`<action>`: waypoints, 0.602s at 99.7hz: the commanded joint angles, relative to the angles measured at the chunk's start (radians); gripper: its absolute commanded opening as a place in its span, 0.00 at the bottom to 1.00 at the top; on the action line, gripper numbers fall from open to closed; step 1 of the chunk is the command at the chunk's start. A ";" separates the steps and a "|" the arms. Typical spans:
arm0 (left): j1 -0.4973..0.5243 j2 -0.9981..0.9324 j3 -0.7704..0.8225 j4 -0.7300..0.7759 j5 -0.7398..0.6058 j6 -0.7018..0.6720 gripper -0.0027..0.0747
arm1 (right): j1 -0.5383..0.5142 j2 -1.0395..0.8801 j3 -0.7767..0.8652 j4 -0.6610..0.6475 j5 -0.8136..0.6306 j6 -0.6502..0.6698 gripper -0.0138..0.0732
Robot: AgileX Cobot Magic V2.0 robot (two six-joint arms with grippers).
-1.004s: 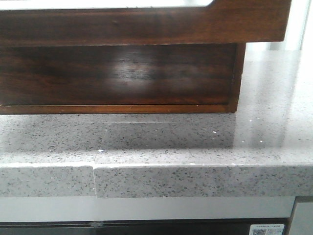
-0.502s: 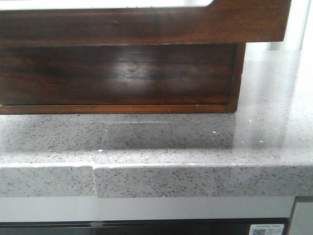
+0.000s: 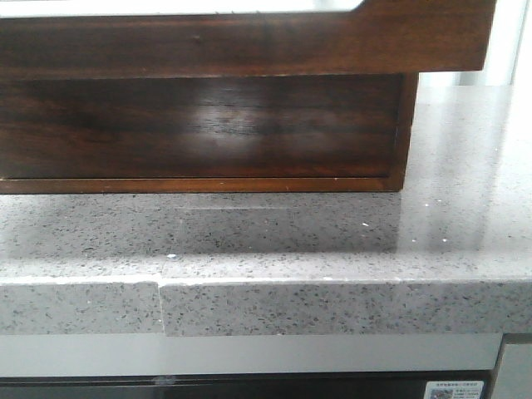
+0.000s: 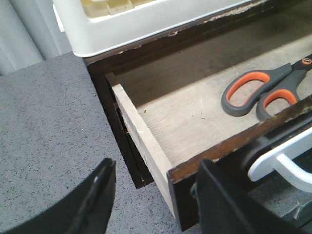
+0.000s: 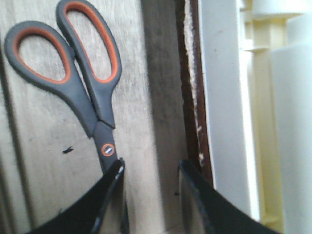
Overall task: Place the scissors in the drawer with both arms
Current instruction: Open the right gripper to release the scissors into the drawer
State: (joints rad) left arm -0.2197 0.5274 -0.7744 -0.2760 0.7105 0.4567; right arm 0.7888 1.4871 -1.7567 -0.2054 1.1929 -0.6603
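Note:
The drawer (image 4: 146, 146) stands pulled out of the dark brown cabinet; its glossy front (image 3: 249, 41) fills the top of the front view. The scissors (image 4: 290, 78), grey handles with orange linings, lie flat on its pale floor. They also show in the right wrist view (image 5: 92, 107). My left gripper (image 4: 155, 165) is open, and the front corner of the drawer lies between its fingers. My right gripper (image 5: 151, 165) is open and empty just above the drawer floor (image 5: 39, 146). One of its fingers (image 5: 114, 195) covers the blades below the pivot. Neither gripper shows in the front view.
A white plastic box (image 4: 146, 24) sits on top of the cabinet, over the back of the drawer; it also shows in the right wrist view (image 5: 222, 97). The cabinet body (image 3: 208, 125) stands on a grey speckled countertop (image 3: 332, 241). A white handle-like part (image 4: 282, 158) shows by the drawer front.

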 commanded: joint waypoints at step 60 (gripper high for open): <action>-0.005 0.010 -0.023 -0.024 -0.077 -0.014 0.48 | -0.814 -0.500 0.631 0.748 -0.398 0.032 0.44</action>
State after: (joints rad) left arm -0.2197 0.5274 -0.7744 -0.2760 0.7105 0.4567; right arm 0.0551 1.0566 -1.1935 0.4408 0.9261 -0.6302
